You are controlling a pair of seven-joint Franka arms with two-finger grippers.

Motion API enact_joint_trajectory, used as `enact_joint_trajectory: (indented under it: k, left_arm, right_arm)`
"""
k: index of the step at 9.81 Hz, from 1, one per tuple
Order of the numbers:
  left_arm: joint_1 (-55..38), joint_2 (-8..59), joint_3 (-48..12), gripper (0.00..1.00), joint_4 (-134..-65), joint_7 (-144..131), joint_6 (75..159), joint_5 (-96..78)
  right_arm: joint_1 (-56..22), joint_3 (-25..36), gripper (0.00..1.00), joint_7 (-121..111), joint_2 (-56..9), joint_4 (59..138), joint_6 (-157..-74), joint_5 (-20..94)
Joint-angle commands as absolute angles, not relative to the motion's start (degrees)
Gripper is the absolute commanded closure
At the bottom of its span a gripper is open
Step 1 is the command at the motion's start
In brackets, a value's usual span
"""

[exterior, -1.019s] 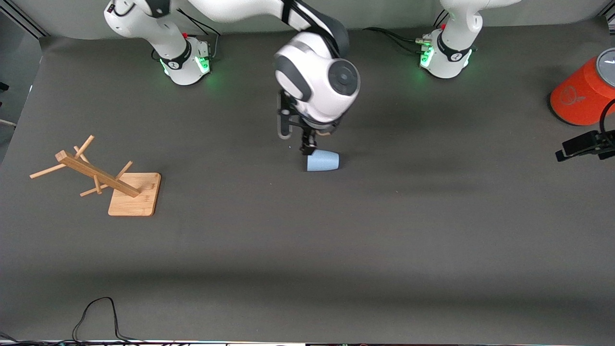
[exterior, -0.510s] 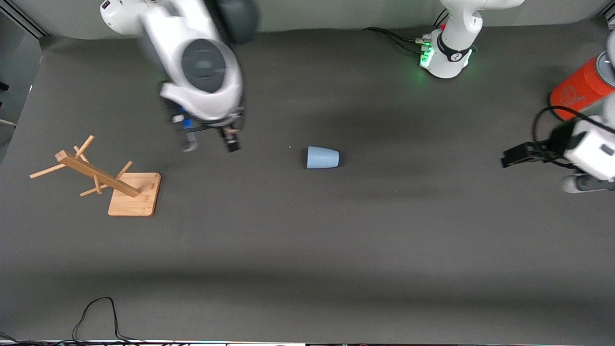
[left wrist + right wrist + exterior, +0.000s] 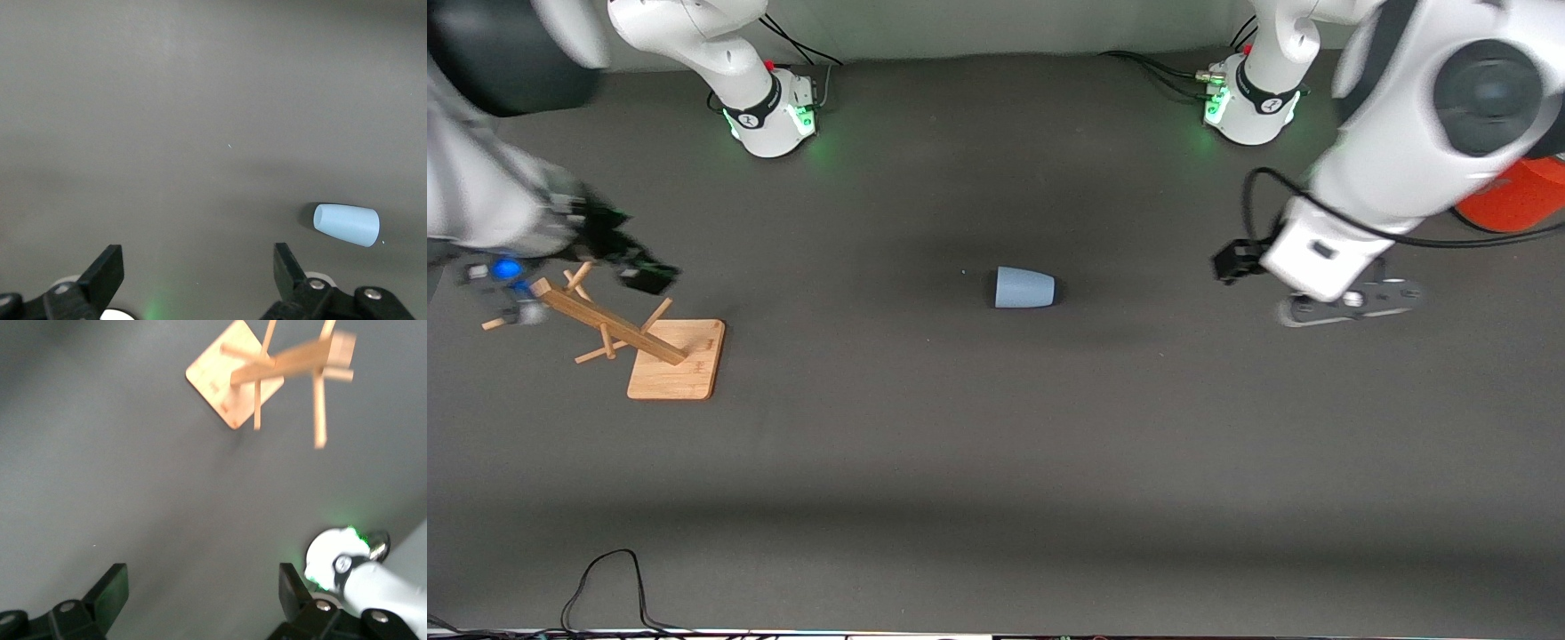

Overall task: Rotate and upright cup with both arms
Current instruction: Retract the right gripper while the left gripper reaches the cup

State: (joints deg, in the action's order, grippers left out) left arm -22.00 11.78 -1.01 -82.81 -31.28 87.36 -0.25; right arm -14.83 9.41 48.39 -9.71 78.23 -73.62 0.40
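Front view is showing the cup (image 3: 1024, 288) lying sideways at table centre, so I am keeping left gripper (image 3: 1303, 289) at three o'clock and right gripper (image 3: 574, 280) at nine o'clock, both spread apart and empty

We see a pale wooden peg rack on a square wooden base (image 3: 676, 360) toward the right arm's end of the dark grey table mat (image 3: 996, 462). An orange cylinder (image 3: 1516, 200) sits at the left arm's end, and a black cable (image 3: 605, 582) loops along the nearest edge.
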Motion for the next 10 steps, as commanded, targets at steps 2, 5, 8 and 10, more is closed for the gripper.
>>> enact_joint_trajectory:
  k: [2,5,8,10]
  left_arm:
    - [-33.63,18.17,-0.18,0.00,-80.87,-44.26,87.45,3.51]
    - [-44.09,28.70,-0.18,0.00,-74.03,-57.26,87.36,6.49]
    - [-52.88,40.39,-0.09,0.00,-65.86,-66.95,87.54,11.41]
    - [-57.55,47.26,-0.09,0.00,-63.28,-73.53,90.16,15.01]
  right_arm:
    - [-6.70,7.82,0.00,27.75,-2.29,89.38,-81.99,0.09]
    - [-1.41,5.36,0.00,11.47,-2.29,91.39,-88.48,-0.09]
    - [-1.31,5.36,0.00,3.89,-2.55,92.37,-92.71,-1.48]
    - [-1.67,5.36,0.00,-0.17,-2.99,92.20,-94.92,-1.85]
